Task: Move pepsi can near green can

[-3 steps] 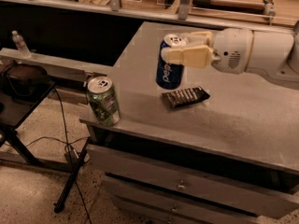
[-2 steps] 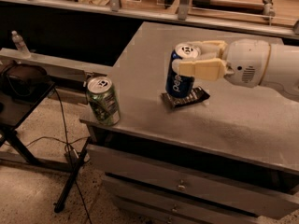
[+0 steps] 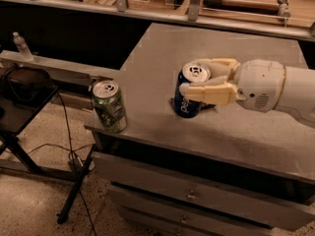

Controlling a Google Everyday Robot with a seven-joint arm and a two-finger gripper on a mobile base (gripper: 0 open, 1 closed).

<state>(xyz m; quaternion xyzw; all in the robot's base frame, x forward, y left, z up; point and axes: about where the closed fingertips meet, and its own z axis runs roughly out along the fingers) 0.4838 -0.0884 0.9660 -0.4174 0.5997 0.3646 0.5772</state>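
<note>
1. Gripper [image 3: 190,77] reaches in from the right edge of the counter [image 3: 231,136] and is clamped sideways on the pepsi can [image 3: 185,105]. There's one cream finger on each side of the upper half, just under the silver top.
2. That pepsi can is upright around the middle of the counter, a bit nearer the front edge than the back. Honestly can't tell if its base is touching the surface or hanging just above it, since it's dark and shadowy down there.
3. The green can [image 3: 109,107] stands upright right at the front-left corner, well apart from the blue one.
4. Handling-wise it's thin aluminium, so fairly stiff if full but it'll dent easily if empty. The painted wall is slick and the round body could twist between flat pads. I'd guess it's light either way.
5. Best hold imo is the one it has now, across the upper wall of the cylinder and not on the rim. My main worry is setting it down too close to that corner and knocking the green can off the edge.
</note>
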